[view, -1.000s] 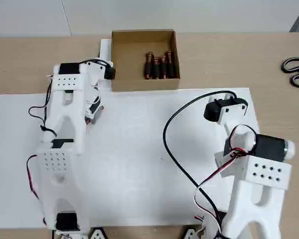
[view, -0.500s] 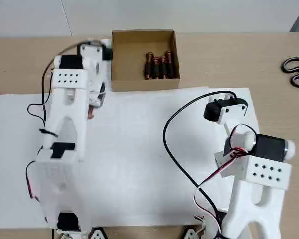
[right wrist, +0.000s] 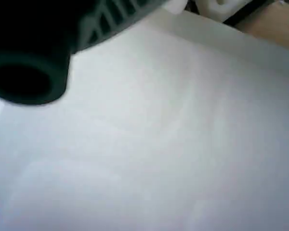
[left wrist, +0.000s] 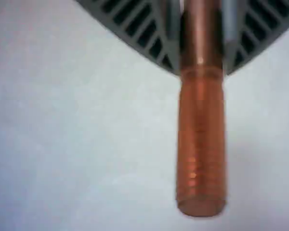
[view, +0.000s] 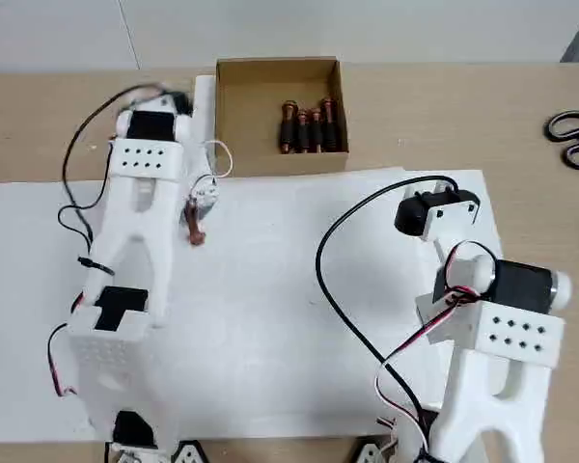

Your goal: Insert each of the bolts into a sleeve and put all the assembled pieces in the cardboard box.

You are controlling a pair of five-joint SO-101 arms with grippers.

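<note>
The left end effector (left wrist: pixel 201 29) is clamped on a copper bolt (left wrist: pixel 201 144) just off the cardboard box (view: pixel 230 116) corner — assembled pieces (view: pixel 309 125) lie inside it. The right end effector (view: pixel 427 214) sits well apart from the box — open or closed, I cannot tell.

The cardboard box (view: pixel 280 161) is open-topped, its left half free, assembled pieces (view: pixel 309 126) filling the right.

bolt (left wrist: pixel 201 144): coppery metal, threaded, faint sheen noted | cardboard box (view: pixel 280 162): matt brown card | sheet (view: pixel 270 318): white, matt | table (view: pixel 58 106): smooth, wood-grained
</note>
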